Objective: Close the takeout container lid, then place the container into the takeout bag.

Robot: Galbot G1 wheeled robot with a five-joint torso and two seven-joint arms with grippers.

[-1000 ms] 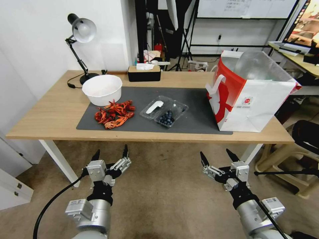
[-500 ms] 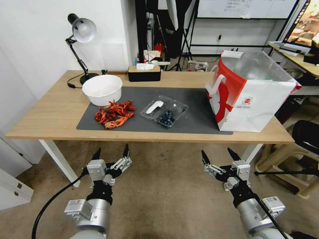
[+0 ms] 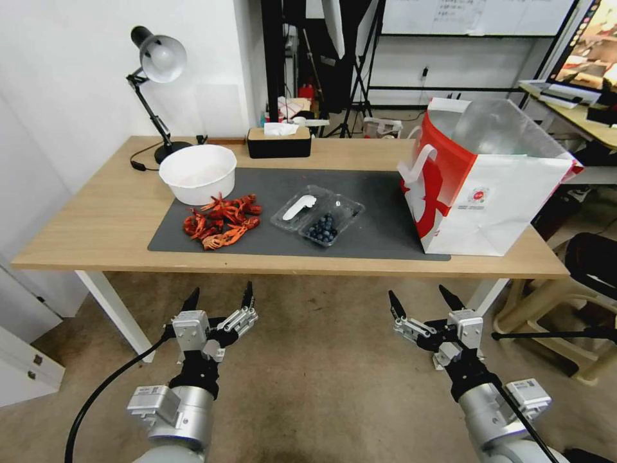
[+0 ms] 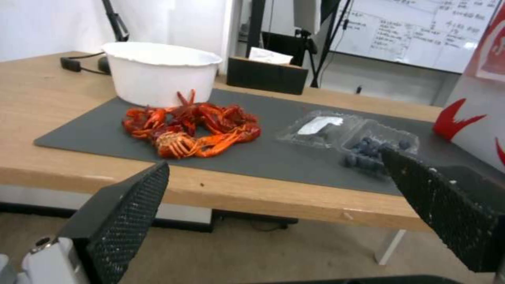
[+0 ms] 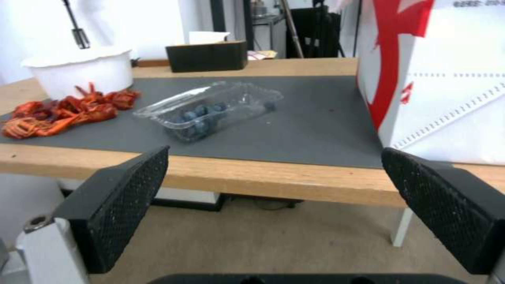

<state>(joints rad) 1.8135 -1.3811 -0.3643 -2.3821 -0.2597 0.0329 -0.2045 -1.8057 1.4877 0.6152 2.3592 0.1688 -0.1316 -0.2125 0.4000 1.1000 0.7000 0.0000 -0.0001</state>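
Both arms hang before the table [image 3: 96, 225], wrists angled up. Ahead of the right gripper [image 3: 421, 300], fingers spread wide, stands the bag [image 3: 488, 193]. The left gripper [image 3: 218, 294] gapes empty too; beyond it, between both, the container [image 3: 318, 215] lies with lid [image 3: 299, 207] flipped open.

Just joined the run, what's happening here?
Nothing is being handled yet. Both arms hang before the table's front edge, the left tool and right tool open and empty. The takeout container lies open on the dark mat, its lid folded flat beside the blueberry half. The takeout bag stands open to its right.
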